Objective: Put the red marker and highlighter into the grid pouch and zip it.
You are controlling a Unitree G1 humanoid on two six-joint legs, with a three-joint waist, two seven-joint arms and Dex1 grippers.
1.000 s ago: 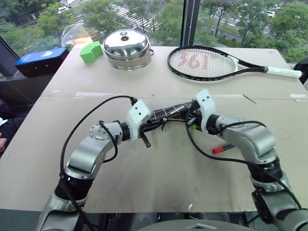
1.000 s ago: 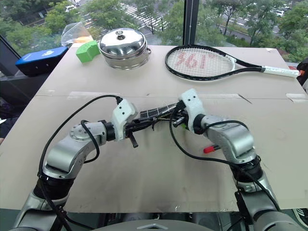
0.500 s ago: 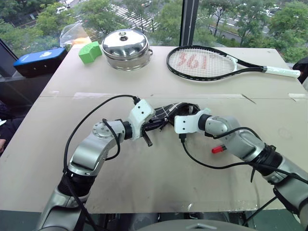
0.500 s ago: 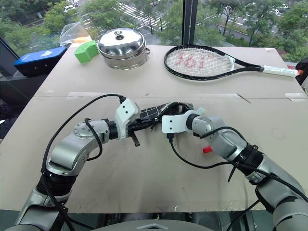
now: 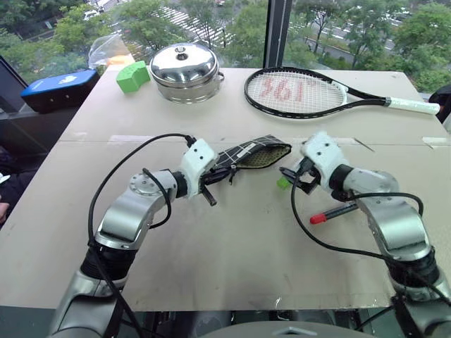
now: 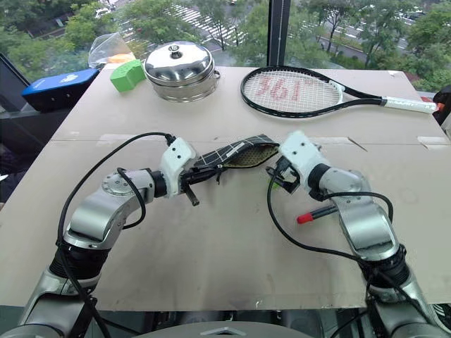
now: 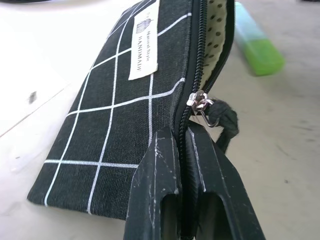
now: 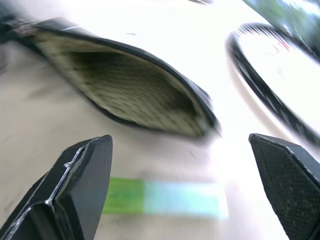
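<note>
At table centre, your left gripper (image 7: 187,150) pinches the grid pouch (image 5: 246,153) shut-jawed, mouth gaping right. Your right gripper (image 5: 294,179) is wide open, empty, over the highlighter (image 5: 283,182); red marker (image 5: 332,213) lies nearer. Close squarely across the highlighter's barrel

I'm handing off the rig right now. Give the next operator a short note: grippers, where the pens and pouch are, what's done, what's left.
Left gripper: shut on the pouch at its zipper end, holding it up with the mouth open.
Right gripper: open, holding nothing, hovering over the highlighter.
Highlighter lies on the table just outside the pouch mouth. Marker lies on the table by the right forearm.
Done: pouch unzipped.
Left: put both pens in, zip it.
</note>
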